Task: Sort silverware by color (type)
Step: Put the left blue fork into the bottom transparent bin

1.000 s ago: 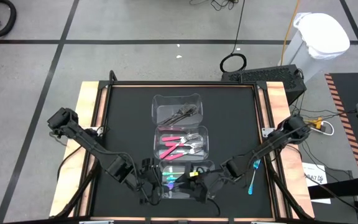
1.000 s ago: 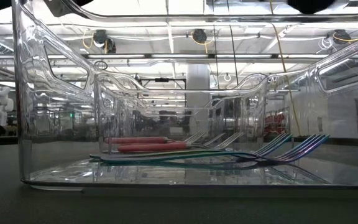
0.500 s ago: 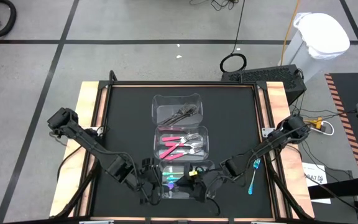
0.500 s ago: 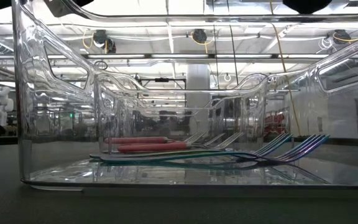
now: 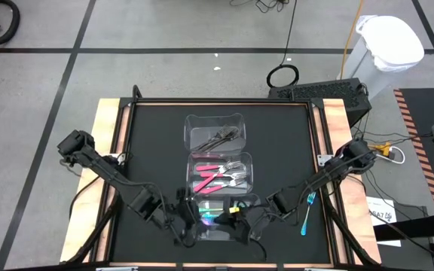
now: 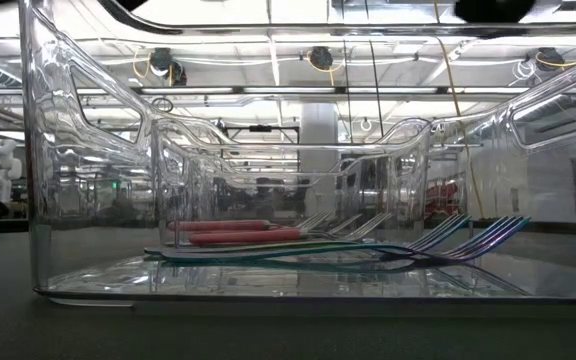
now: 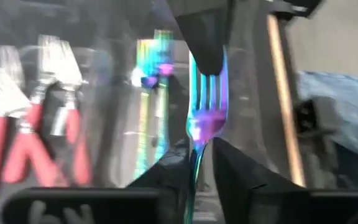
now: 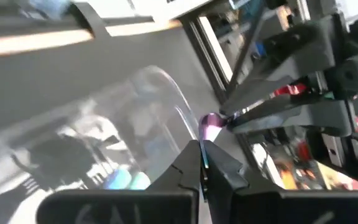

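The right gripper [image 8: 202,163] is clamped on an iridescent fork [image 7: 202,115], its two dark fingers pinched together on the thin metal, with the purple-tinted end of the fork showing just past the fingertips in the right wrist view. The left gripper [image 7: 199,163] meets the same fork from the other side: its fingers stand a narrow gap apart with the fork's neck running between them, and I cannot tell whether they press on it. The two grippers meet over the nearest clear container [image 5: 218,214], at the front edge of the black table [image 5: 149,143].

On the floor of that container lie teal-handled forks [image 6: 298,252] with rainbow-tinted tines, seen side-on in the low view. The middle container [image 5: 221,173] holds the pink-handled forks [image 5: 211,178], and the far container [image 5: 215,132] holds the dark grey forks [image 5: 221,138]. The three containers stand in a row down the middle of the table. One blue-handled fork [image 5: 307,213] lies loose on the black surface, near the right arm and well apart from the containers.
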Robot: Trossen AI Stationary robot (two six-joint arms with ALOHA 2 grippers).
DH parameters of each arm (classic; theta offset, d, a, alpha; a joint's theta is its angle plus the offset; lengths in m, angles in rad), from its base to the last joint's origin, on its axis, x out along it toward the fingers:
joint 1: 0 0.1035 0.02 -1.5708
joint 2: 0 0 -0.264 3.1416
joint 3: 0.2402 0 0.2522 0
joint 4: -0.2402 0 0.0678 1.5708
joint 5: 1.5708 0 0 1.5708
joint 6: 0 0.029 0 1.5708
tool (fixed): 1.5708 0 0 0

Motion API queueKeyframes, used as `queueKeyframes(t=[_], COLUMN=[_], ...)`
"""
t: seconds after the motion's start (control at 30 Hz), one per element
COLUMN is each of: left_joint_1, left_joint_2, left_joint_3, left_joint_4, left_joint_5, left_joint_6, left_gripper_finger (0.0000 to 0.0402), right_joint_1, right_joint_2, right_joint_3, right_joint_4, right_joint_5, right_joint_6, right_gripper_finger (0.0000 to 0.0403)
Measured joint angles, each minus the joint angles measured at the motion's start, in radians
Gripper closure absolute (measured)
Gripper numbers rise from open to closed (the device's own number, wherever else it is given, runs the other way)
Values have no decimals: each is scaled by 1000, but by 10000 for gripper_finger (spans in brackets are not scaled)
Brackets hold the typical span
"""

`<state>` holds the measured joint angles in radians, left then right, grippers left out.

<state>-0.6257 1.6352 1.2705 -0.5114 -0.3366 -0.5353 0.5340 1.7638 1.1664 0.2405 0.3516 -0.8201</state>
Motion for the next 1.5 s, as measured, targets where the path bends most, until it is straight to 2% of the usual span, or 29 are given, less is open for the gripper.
queueKeyframes(t=[0.07,0.17,0.3,0.4,0.57,0.73,0.87,1.17,1.5], left_joint_1=[0,-3,-1,-10,-44,-88,-114,-121,-116], left_joint_2=[0,0,-1,-3,-3,-4,-4,-4,8], left_joint_3=[0,8,48,93,153,161,162,162,162], left_joint_4=[-4,-22,-56,-70,-71,-77,-83,-143,-207], left_joint_5=[-40,-61,-70,-118,-277,-403,-428,-511,-518], left_joint_6=[26,166,231,230,287,317,348,361,359], left_gripper_finger=[308,277,260,258,258,258,258,258,258], right_joint_1=[2,17,47,74,122,159,177,177,179], right_joint_2=[-7,-29,-67,-95,-144,-193,-221,-232,-232], right_joint_3=[0,0,2,2,2,2,2,2,2], right_joint_4=[-5,-17,-64,-104,-174,-246,-291,-333,-328], right_joint_5=[17,50,102,146,239,325,359,363,363], right_joint_6=[-8,-6,10,29,67,122,176,215,217], right_gripper_finger=[400,401,401,402,402,402,402,402,401])
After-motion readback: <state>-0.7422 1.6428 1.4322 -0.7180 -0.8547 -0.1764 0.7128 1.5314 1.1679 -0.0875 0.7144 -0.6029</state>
